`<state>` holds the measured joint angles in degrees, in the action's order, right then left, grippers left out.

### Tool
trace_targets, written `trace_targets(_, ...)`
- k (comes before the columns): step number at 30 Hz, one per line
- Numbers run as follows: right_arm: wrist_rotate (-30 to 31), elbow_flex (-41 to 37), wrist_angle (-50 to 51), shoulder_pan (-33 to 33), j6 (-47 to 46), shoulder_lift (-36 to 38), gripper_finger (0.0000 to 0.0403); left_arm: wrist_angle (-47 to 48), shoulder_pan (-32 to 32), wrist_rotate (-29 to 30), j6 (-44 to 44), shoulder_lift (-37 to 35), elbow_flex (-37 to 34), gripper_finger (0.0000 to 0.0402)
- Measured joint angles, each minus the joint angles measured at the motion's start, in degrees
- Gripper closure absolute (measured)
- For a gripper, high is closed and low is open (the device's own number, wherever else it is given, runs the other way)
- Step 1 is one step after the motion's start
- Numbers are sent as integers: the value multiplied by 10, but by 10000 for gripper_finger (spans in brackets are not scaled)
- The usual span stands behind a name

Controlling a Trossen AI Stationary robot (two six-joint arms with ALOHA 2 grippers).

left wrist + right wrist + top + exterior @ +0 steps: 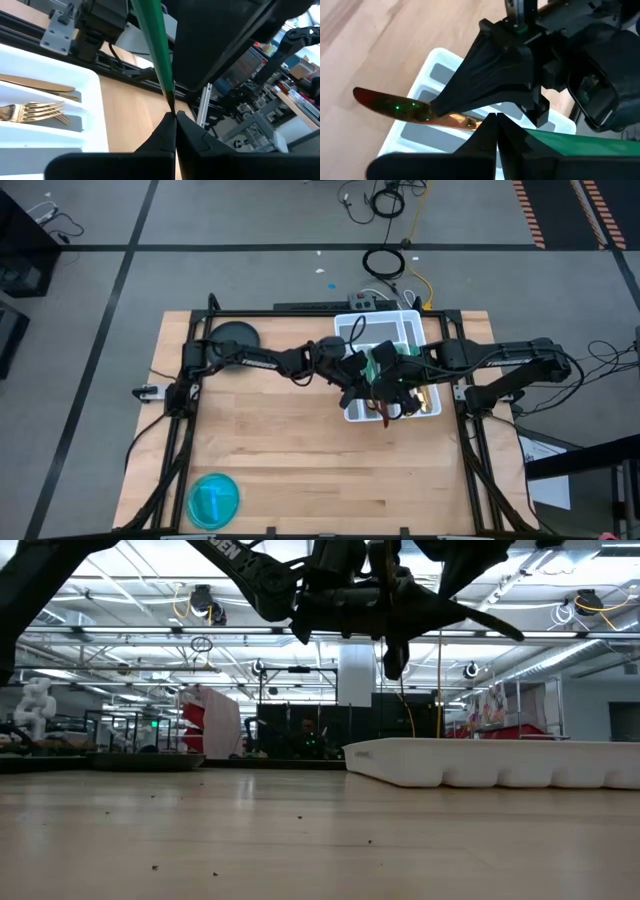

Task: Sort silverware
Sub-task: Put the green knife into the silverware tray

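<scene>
Holding one knife (420,112) between them, both arms meet above the white tray (352,328) at about 1 o'clock on the worktop (300,450)

Left gripper (174,120): jaws pinched together on the knife's gold blade, seen in the left wrist view
Right gripper (495,120): jaws together on the same knife where gold blade meets green handle; left arm's fingers (490,80) sit right over it in that view
High view: the two grippers are touching or nearly so over the tray's near half; green of the handle shows between them, gold tip pokes out past the tray's 6 o'clock edge
Low view: both grippers hang clear above the tray; knife hard to make out there

Rest of the silverware: forks (35,112) stacked in one tray compartment, a gold piece (37,85) in the next one over, which looks like a knife but I can't tell for sure
More gold pieces (428,398) at the tray's 4 o'clock corner, too small to tell type

Blue bowl (214,500) at 7 o'clock on the worktop, well apart from the tray
Dark round object (232,337) at 10 o'clock, beside the left arm's base
</scene>
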<state>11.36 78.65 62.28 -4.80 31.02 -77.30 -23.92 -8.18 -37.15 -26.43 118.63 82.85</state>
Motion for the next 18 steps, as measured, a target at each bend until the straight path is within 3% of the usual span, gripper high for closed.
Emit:
trace_targets(6,26,0,10,5,-67,4,389,2,-10,2,0,-1,1,402)
trace_targets(18,5,-1,7,31,-194,59,264,-1,-19,9,1,-3,2,401)
